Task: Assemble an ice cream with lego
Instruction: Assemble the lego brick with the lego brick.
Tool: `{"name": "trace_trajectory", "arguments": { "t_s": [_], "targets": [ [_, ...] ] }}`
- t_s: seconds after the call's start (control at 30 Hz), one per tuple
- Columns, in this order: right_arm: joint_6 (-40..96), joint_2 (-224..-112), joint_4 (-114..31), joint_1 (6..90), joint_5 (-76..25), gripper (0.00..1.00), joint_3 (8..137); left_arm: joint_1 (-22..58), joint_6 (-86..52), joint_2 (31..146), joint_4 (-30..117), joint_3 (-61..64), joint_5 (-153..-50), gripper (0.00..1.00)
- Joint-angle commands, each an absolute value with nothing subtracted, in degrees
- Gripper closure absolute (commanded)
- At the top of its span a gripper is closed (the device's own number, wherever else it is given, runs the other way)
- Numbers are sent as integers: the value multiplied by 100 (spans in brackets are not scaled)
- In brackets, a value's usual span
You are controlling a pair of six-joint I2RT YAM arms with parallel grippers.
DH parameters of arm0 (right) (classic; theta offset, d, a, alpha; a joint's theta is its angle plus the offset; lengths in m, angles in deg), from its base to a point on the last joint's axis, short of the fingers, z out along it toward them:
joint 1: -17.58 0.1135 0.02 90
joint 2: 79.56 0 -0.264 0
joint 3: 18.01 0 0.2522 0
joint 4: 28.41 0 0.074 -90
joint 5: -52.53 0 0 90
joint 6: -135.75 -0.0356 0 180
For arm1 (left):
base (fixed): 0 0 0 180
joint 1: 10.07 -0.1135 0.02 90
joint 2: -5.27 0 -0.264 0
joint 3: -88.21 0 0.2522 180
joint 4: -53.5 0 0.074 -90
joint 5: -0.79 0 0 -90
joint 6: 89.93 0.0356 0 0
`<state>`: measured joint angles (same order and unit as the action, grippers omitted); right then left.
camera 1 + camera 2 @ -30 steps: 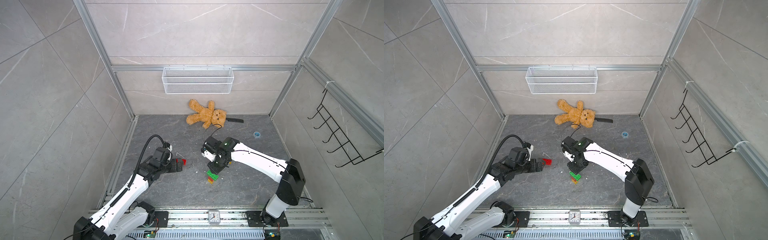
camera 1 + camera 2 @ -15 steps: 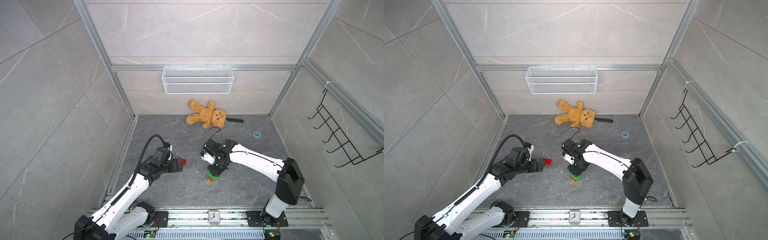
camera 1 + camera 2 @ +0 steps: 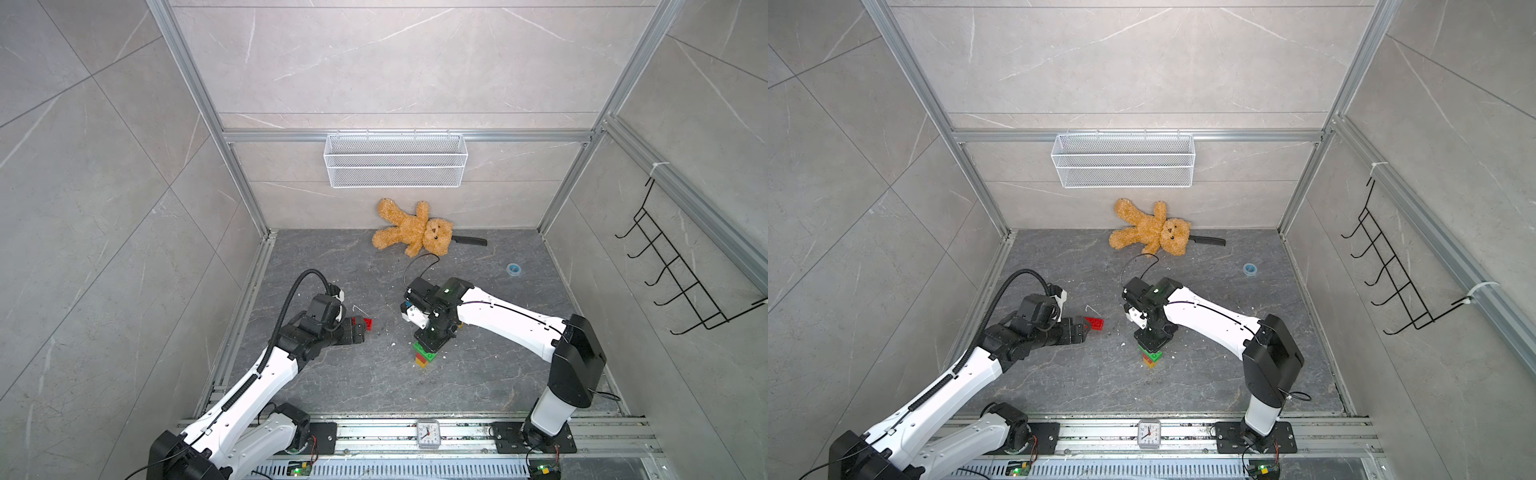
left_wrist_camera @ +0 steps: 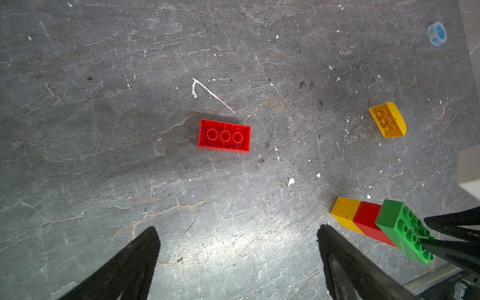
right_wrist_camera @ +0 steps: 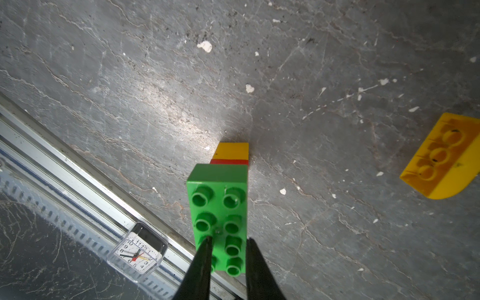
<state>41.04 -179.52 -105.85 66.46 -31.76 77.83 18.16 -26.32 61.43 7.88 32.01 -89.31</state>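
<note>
Comparing with a second ago, the right arm's elbow has slid slightly toward the stack. The left arm, the loose red brick (image 4: 224,135) and the stack sit where they were.

The ice cream (image 3: 424,356) stands upright directly beneath the right gripper (image 5: 228,240), its long axis vertical: yellow at the floor, red above, and the green brick (image 5: 218,207) on top with its studs facing up at the tool. The green brick's long side runs across the jaws' closing direction.

The right gripper's jaws are drawn narrow, with one row of studs between the tips. Whether they pinch or only press on the studs cannot be told.

The left gripper (image 4: 237,228) stands wide apart, holding nothing. The red brick lies hollow side up ahead of its fingertips, clear of both. The yellow rounded brick (image 4: 387,120) lies overturned, off to the right gripper's side and apart from the stack.
</note>
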Motion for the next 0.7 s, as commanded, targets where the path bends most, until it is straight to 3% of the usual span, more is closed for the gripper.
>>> {"name": "trace_trajectory", "arguments": {
  "t_s": [0.0, 0.4, 0.67],
  "targets": [
    [4064, -18292, -10732, 6652, -3648, 71, 7634, 1798, -2602, 6037, 671, 2988, -8861, 3],
    [4024, -17612, -10645, 6645, -3657, 53, 8255, 1796, -2750, 6007, 498, 2759, -8422, 2],
    [3976, -17494, -10751, 6644, -3733, 52, 8381, 1753, -2724, 5889, 426, 2486, -8318, 1]
  ]
}}
